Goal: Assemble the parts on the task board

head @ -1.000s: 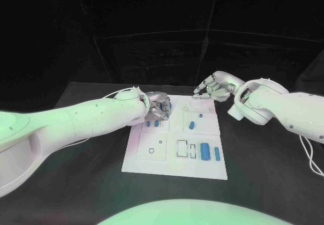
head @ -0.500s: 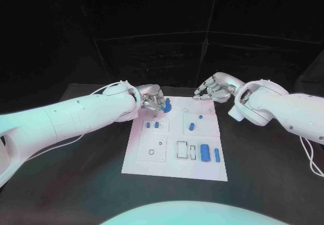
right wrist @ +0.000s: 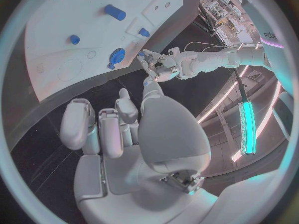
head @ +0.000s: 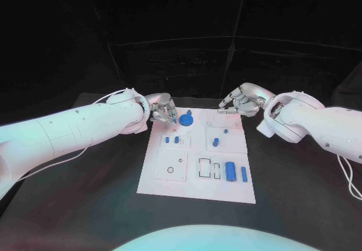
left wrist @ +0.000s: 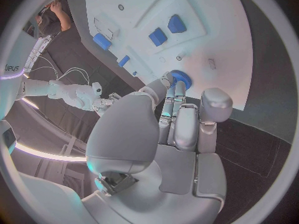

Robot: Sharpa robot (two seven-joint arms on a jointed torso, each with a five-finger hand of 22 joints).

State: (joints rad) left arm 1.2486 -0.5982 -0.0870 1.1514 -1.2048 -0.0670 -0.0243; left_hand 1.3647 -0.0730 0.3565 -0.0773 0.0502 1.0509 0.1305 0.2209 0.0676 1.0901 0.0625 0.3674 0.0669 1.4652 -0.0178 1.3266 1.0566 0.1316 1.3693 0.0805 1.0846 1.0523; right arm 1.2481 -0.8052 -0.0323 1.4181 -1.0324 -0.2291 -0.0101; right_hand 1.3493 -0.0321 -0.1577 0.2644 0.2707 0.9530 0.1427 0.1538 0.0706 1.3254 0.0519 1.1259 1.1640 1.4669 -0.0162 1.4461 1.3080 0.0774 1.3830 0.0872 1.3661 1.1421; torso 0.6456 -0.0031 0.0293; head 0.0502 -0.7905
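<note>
One blue gear point(head: 187, 121) sits on the board's point(head: 196, 185) far end, right by your left hand point(head: 161, 112), whose fingertips point(left wrist: 176, 87) are clear of it but have a small blue piece at them in the right wrist view, though I can't tell if they're actually pinching it or just touching. Seat it flat before you let go, and don't drag it sideways. Your right hand point(head: 240, 102) hovers off the far right corner, fingers loosely curled on nothing, so keep it clear of the other blue parts point(head: 230, 170).
</note>
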